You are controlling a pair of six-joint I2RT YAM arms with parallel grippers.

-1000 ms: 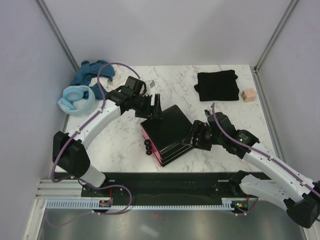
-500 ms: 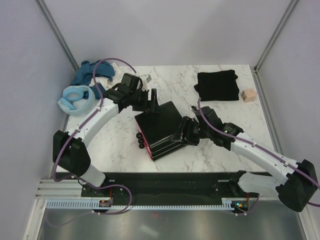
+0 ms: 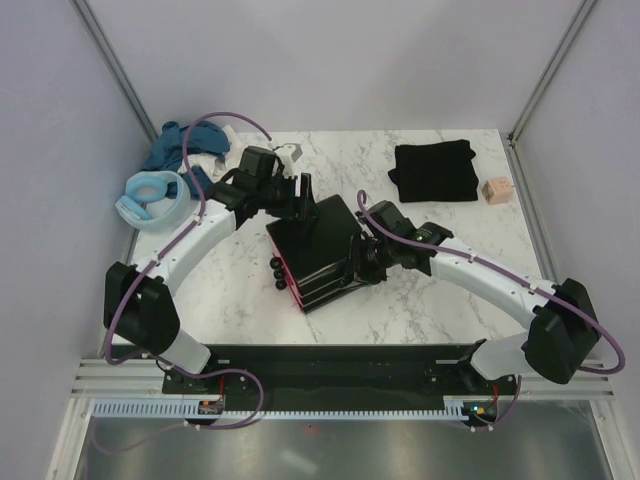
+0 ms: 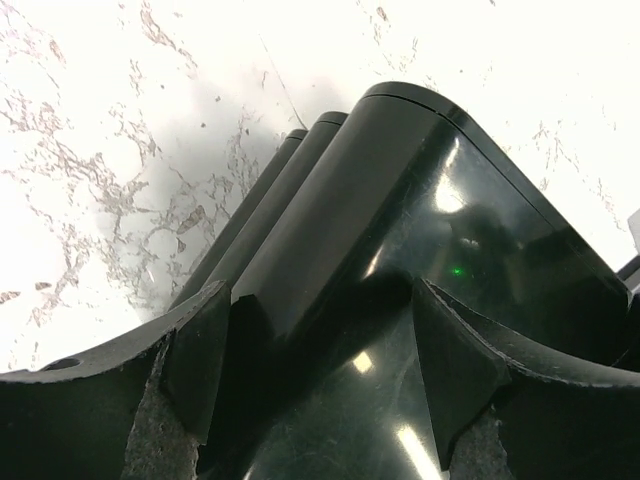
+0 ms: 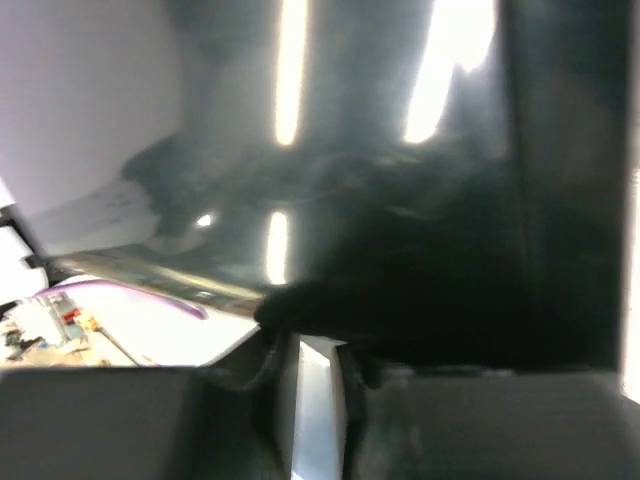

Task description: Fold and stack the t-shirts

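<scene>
The black case [image 3: 318, 245] has shifted toward the left pincer [image 3: 300, 197], whose jaws stand wide astride its corner, and the right pincer [image 3: 357, 264] has narrowed, hold undeterminable, so the black t-shirt [image 3: 433, 172] beyond the right pincer and the teal t-shirt [image 3: 175, 145] beyond the left pincer remain unhandled.

Black t-shirt [image 3: 433, 172] lies folded flat at far right — teal-blue t-shirt [image 3: 175, 146] sits crumpled at far left, well apart.

Left pincer [image 4: 320, 300] fingers spread, straddling glossy black case [image 4: 420, 220] on marble table [image 4: 110, 150].
</scene>
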